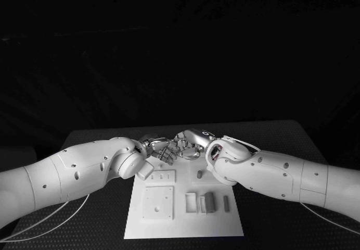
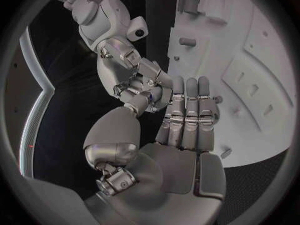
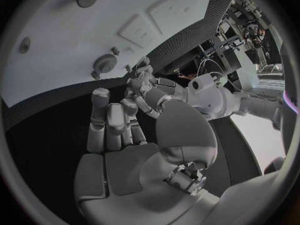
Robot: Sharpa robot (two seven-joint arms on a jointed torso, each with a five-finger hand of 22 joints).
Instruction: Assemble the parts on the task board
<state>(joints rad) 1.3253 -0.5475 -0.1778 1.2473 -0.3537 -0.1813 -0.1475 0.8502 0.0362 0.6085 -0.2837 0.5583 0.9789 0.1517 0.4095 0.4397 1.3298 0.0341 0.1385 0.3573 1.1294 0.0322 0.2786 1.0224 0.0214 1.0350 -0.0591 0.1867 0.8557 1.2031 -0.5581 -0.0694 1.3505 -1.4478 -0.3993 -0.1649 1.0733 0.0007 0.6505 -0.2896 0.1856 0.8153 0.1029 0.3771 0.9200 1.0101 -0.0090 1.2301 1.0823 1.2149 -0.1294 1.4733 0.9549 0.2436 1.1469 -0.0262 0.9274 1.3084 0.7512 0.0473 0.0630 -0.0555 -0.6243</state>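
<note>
Both hands meet fingertip to fingertip above the far end of the white task board (image 1: 183,221). My left hand (image 1: 156,149) holds its fingers (image 2: 186,110) straight and side by side, thumb apart, nothing lying in its palm. My right hand (image 1: 192,142) has its fingers (image 3: 107,125) bent toward the left hand (image 3: 149,91) and touching it. The right hand (image 2: 134,82) curls against the left fingertips; whether a part sits between them is hidden. Grey upright parts (image 1: 208,202) stand on the board's near right.
A square plate (image 1: 159,202) lies on the board's left half, with a slotted block (image 1: 161,177) beyond it. Round pegs (image 3: 105,63) stand at the board's far end below the hands. Black table (image 1: 90,138) surrounds the board, and cables (image 1: 45,221) trail at the left.
</note>
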